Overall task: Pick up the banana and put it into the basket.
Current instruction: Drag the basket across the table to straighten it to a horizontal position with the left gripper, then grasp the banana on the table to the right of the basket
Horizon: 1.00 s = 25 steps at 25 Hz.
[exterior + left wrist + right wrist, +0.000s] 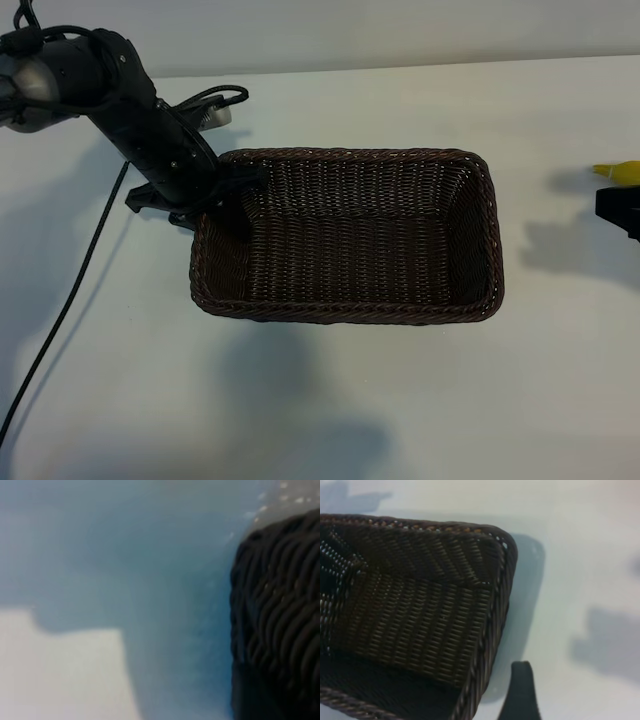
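Note:
The dark brown woven basket (350,312) stands mid-table with nothing in it. Only the yellow tip of the banana (617,170) shows, at the table's far right edge, just behind my right gripper (622,212). Whether they touch is cut off by the picture's edge. In the right wrist view one dark finger (521,690) hangs over bare table beside the basket's corner (490,580), with nothing against it. My left gripper (232,198) sits low at the basket's left rim. The left wrist view shows only blurred table and the basket's wall (280,620) close by.
A black cable (70,300) trails from the left arm across the table toward the front left. The white table (330,400) spreads in front of the basket, and also between the basket and the right gripper.

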Each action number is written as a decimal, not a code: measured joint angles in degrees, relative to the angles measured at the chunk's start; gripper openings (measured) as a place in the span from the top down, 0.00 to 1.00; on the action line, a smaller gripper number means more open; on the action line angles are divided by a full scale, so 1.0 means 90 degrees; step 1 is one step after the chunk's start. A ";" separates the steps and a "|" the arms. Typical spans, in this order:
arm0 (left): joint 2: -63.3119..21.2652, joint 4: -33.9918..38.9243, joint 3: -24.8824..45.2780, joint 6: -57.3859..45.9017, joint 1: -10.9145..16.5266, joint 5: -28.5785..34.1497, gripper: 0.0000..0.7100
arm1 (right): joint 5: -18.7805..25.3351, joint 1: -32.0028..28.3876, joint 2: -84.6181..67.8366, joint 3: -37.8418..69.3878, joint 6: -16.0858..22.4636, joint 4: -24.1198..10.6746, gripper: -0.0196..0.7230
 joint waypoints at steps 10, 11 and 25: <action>-0.1429 0.0748 -0.0022 -0.0260 0.0012 0.0494 0.20 | 0.0002 0.0000 0.0000 0.0000 0.0000 0.0000 0.19; -0.1593 0.0904 -0.0022 -0.0305 0.0012 0.0534 0.20 | 0.0002 0.0000 0.0000 0.0000 0.0000 0.0000 0.19; -0.2264 0.3307 -0.0058 -0.1287 0.1156 0.0563 0.20 | 0.0009 0.0000 0.0000 0.0000 0.0000 0.0000 0.19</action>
